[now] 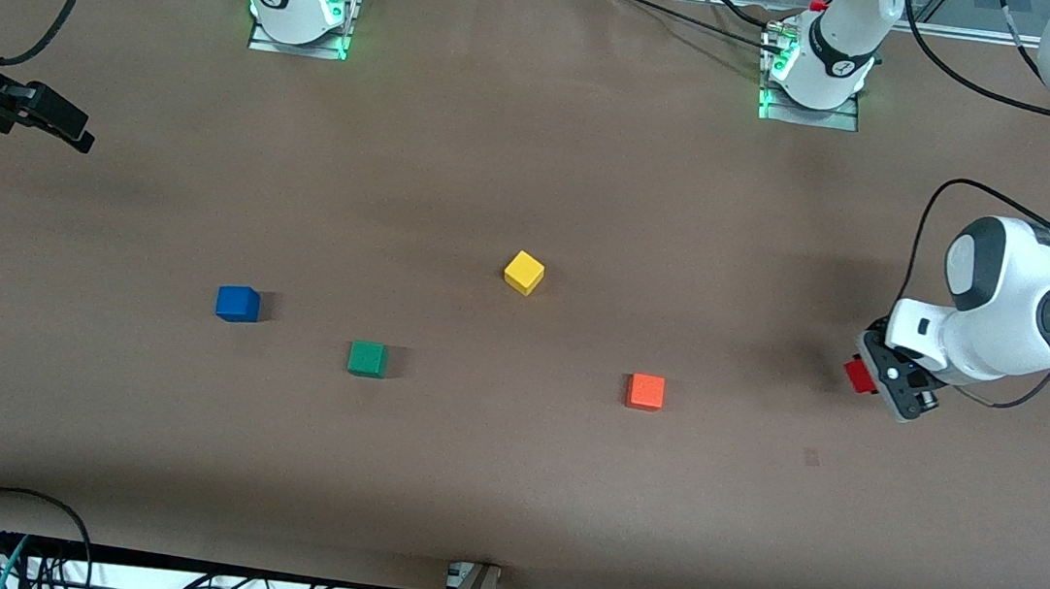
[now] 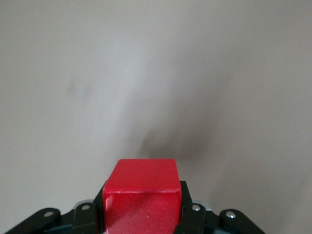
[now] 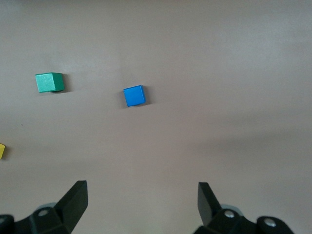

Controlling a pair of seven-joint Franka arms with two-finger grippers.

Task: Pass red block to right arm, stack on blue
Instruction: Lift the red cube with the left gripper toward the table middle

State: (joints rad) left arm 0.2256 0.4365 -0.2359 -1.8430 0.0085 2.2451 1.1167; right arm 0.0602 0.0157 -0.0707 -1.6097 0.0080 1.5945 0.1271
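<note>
My left gripper [image 1: 870,379] is shut on the red block [image 1: 858,375] and holds it a little above the table at the left arm's end. In the left wrist view the red block [image 2: 141,180] fills the space between the black fingers of the left gripper [image 2: 141,207]. The blue cube [image 1: 237,303] sits on the table toward the right arm's end and also shows in the right wrist view [image 3: 134,95]. My right gripper [image 1: 74,133] hangs open and empty over the right arm's end of the table, and its tips are spread wide in its wrist view [image 3: 141,190].
A green cube [image 1: 367,358] lies beside the blue one, a little nearer the front camera. A yellow cube [image 1: 523,272] sits mid-table. An orange cube [image 1: 646,391] lies between the green cube and the left gripper. Cables run along the table's edges.
</note>
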